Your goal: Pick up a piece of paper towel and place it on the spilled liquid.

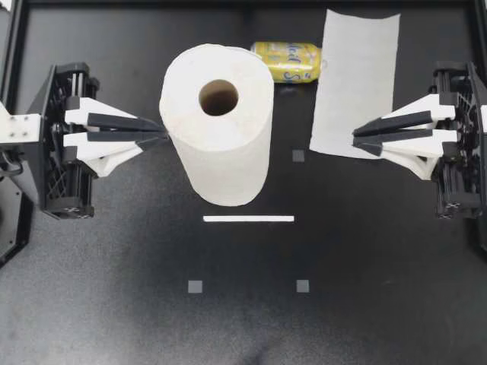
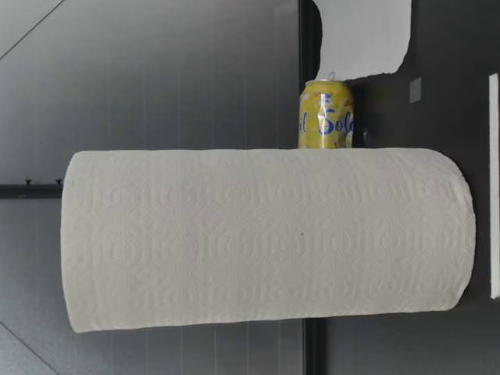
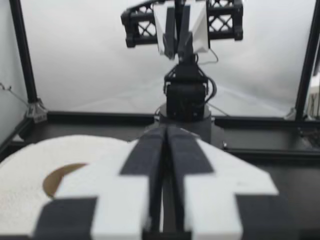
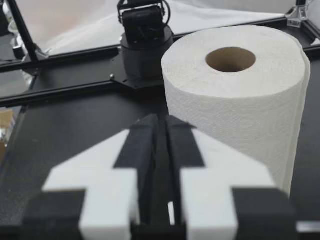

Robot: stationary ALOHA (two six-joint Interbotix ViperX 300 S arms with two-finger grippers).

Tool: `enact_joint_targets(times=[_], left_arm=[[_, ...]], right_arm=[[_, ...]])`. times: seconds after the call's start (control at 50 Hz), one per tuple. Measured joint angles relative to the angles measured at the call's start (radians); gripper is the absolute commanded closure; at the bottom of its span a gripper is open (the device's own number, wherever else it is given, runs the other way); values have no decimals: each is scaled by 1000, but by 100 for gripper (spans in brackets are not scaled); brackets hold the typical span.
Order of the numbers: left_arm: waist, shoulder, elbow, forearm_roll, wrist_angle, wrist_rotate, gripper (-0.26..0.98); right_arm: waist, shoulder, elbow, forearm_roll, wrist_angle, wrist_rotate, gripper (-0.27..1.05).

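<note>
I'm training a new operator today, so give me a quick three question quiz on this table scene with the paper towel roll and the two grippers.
1. True or false: the paper towel roll stands upright on the table.
2. Where is the loose sheet? A) on top of the roll; B) flat on the table beside the yellow can; C) hanging from the roll.
3. Fill in: the left gripper and the right gripper are both ____ and hold nothing.
Key: 1 true; 2 B; 3 shut.
</note>
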Motion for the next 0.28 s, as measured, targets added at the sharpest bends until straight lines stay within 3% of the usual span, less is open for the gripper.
enact_joint_targets(times=[0.28], left_arm=[[0,2,5,0,11,-5,58]], right_arm=[[0,0,2,0,0,0,55]])
